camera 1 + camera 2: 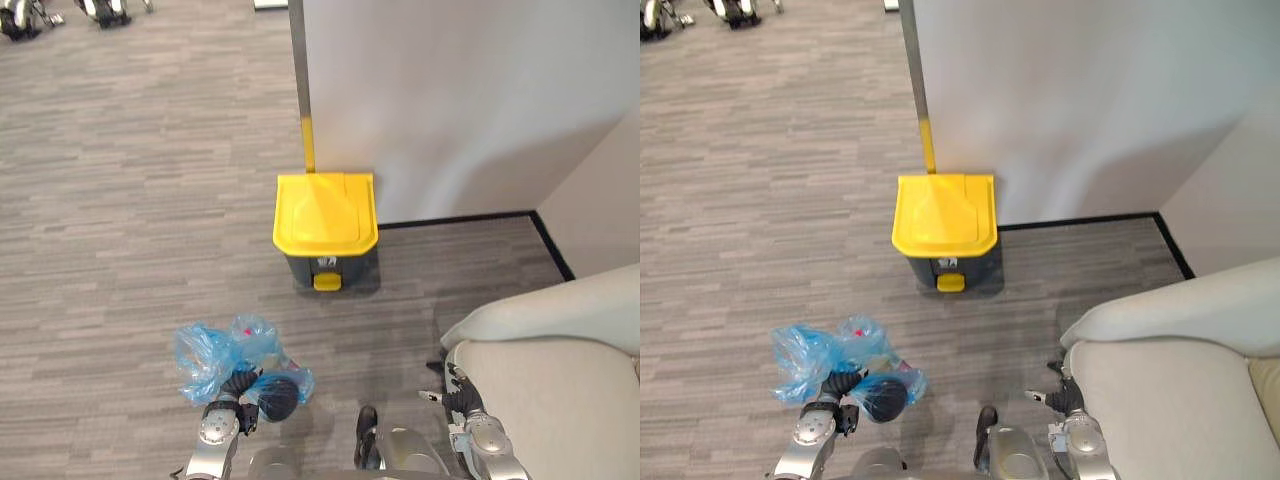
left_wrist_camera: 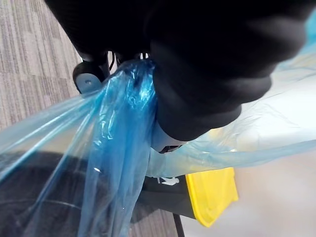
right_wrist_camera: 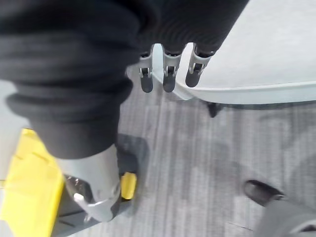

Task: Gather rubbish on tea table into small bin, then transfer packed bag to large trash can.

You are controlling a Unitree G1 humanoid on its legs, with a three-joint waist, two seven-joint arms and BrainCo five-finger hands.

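Note:
A blue see-through bag (image 1: 205, 355) stuffed with rubbish hangs low at the left, above the grey carpet. My left hand (image 1: 240, 385) is shut on its gathered neck; the left wrist view shows the plastic (image 2: 113, 128) bunched against the hand's dark cover (image 2: 207, 74). The large trash can (image 1: 326, 225), grey with a shut yellow lid and a yellow pedal, stands ahead against the white wall, roughly a step beyond the bag. My right hand (image 1: 455, 390) hangs at the lower right beside the sofa, its fingers (image 3: 165, 74) relaxed and holding nothing.
A beige sofa (image 1: 560, 380) fills the lower right corner, close to my right arm. A white partition (image 1: 450, 100) with a metal post (image 1: 308, 140) rises behind the can. Wheeled bases (image 1: 20, 20) stand far off at the upper left.

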